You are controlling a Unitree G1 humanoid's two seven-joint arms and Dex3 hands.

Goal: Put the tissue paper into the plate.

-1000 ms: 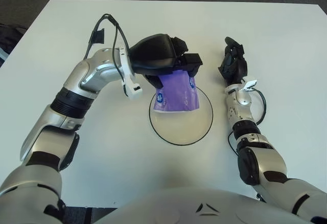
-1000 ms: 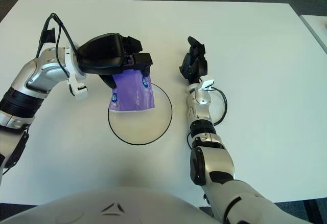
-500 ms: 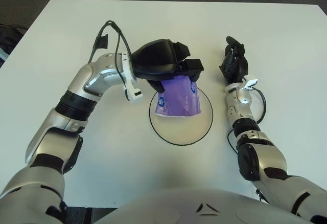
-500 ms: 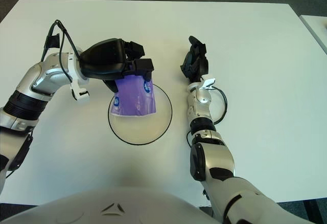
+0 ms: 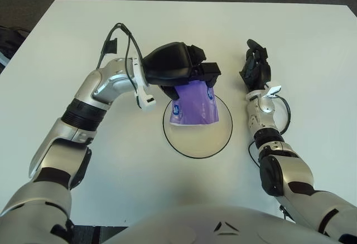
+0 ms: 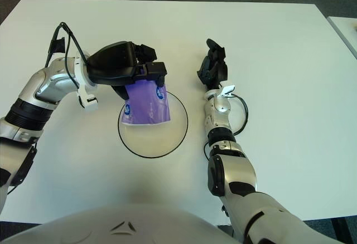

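Purple plastic wraps the tissue paper [image 5: 194, 107], a soft pack with a small blue round mark near its lower left corner; the pack is hanging over the far half of the plate [image 5: 215, 147], its top edge pinched and its lower edge lying low over the plate's pale inside, though whether it is touching the plate cannot be told; the left hand [image 5: 181, 69] is reaching in from the plate's left and is sitting just above the plate's far rim, its black fingers [image 5: 204, 74] curled tight onto the top of the pack; the plate itself is a pale round dish with a thin black rim, lying on the white table [image 5: 301, 38]; the left arm is stretching back from the plate toward the near left, a black cable looping up off its wrist; the right hand [image 5: 255, 67] is showing to the right of the plate, apart from it, pointing away from the robot, its dark fingers bunched loosely together and gripping nothing.
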